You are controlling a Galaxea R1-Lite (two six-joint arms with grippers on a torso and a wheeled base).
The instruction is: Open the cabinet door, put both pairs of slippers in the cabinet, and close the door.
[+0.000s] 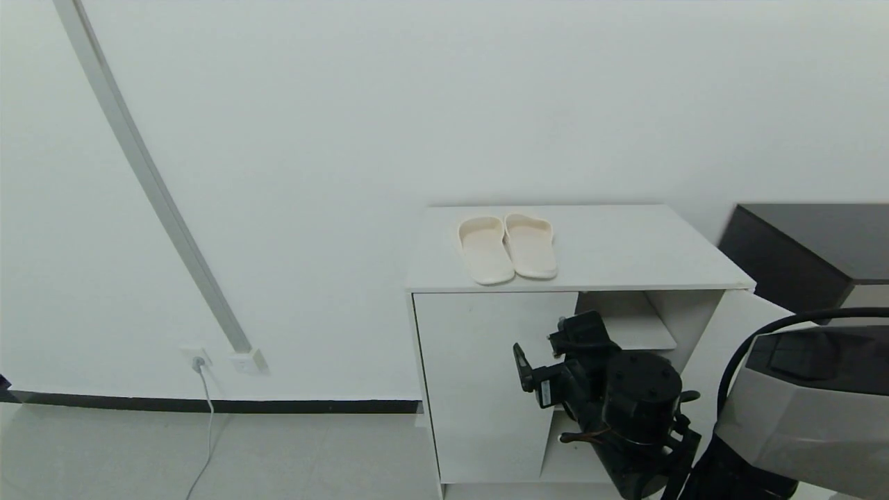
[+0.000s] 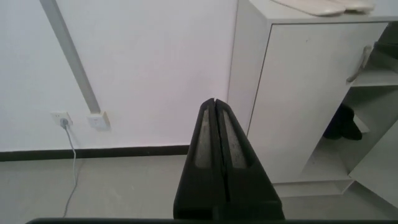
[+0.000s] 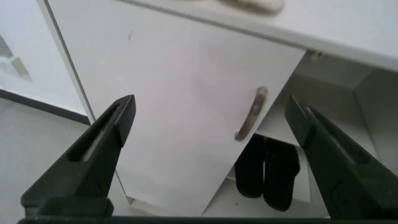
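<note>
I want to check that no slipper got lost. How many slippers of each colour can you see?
Cream slippers: 2, side by side on top of the cabinet
Black slippers: 2, side by side on a shelf inside the cabinet
Total: 4 slippers

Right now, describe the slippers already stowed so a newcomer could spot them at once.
Find the white cabinet by the wall, its right half open. Inside, on a lower shelf past the closed door's handle, lie the black slippers. The cream slippers sit on top.
</note>
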